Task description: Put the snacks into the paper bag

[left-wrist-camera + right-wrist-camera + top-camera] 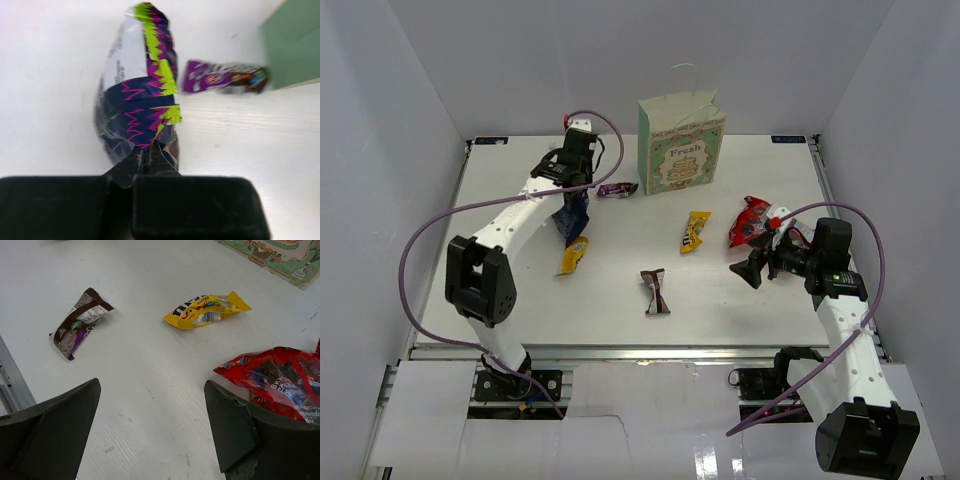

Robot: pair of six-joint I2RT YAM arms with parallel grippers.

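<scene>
Left gripper (570, 200) is seen clamped narrow on one end of the dark blue crinkly chip bag (140, 100), the jaws pinched onto the bag's crimped edge in the left wrist view. Whether the bag touches the white table (740, 320) cannot be told. It is held at the left rear of the table, left of the upright mint-green paper bag with the "Fresh" label (682, 145). A small purple wrapper (617, 189) is lying flat between the blue bag and the paper bag, apart from both. One yellow candy packet (574, 255) is lying just in front of the held bag, and the other yellow candy packet (695, 231) is in front of the paper bag. The brown-white bar wrapper (655, 292) is lying near the table's middle front. Right gripper (151, 385) is spread wide, holding nothing, well above the table just beside the red chip bag (280, 380).
</scene>
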